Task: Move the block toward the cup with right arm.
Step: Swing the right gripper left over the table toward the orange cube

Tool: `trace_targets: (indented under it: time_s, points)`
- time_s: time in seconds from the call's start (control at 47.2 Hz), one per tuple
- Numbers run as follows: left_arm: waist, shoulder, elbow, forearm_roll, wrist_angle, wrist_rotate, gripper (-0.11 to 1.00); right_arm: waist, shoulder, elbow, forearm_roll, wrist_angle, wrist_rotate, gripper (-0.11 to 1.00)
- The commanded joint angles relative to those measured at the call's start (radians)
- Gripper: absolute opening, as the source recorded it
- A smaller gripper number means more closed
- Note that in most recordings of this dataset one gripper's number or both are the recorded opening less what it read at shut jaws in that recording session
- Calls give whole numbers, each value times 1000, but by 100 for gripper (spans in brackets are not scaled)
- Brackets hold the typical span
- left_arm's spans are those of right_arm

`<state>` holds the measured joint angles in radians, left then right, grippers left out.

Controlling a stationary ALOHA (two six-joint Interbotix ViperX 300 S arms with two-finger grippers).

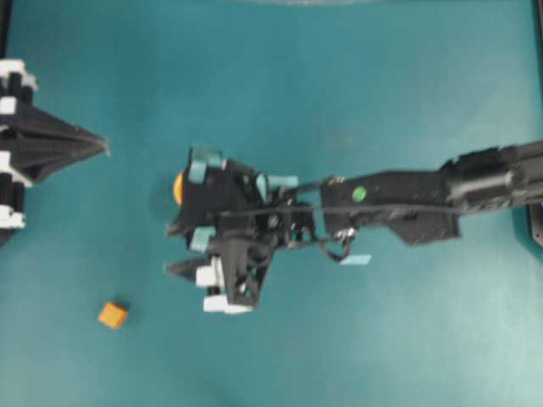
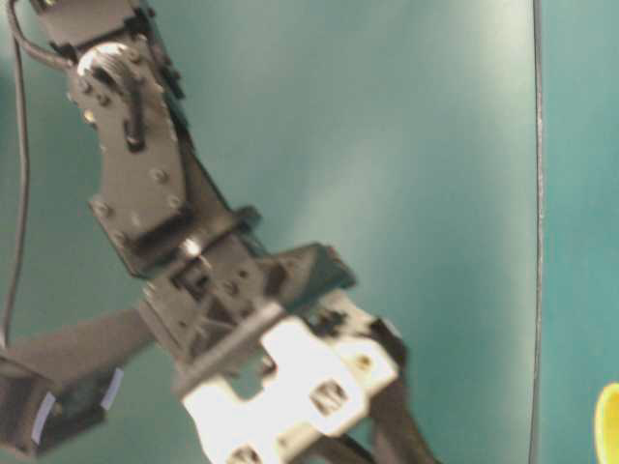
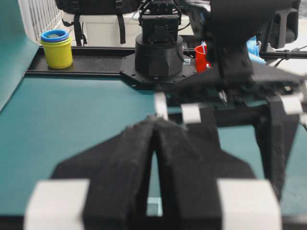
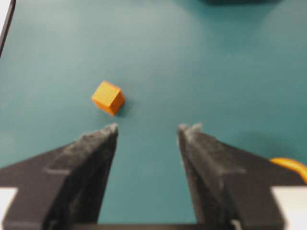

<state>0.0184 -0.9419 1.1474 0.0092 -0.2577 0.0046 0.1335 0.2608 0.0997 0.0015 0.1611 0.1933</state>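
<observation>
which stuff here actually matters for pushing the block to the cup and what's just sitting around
Part of the job:
- block, alone on the mat
- cup, mostly hidden under the arm
- right gripper, open, empty

Just lying about:
- left gripper, closed, parked at the side
- yellow container with blue lid
- red cup behind the base

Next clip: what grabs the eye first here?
The long black right arm stretches in from the right of the overhead view across the teal table, its jaws open and empty. The orange block lies alone toward the lower left, and the cup peeks out from under the arm's wrist.
</observation>
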Motion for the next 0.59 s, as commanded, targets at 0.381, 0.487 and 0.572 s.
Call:
trace_targets:
  time_s: [0.381, 0.487, 0.572]
  points:
    - [3, 3, -26, 3, 37, -18, 1, 67, 92, -48, 2, -3, 135, 64]
    - [3, -2, -28, 3, 37, -12, 1, 75, 130, -84, 2, -5, 158, 64]
    - [3, -3, -26, 3, 37, -2, 1, 77, 160, -124, 3, 0, 161, 64]
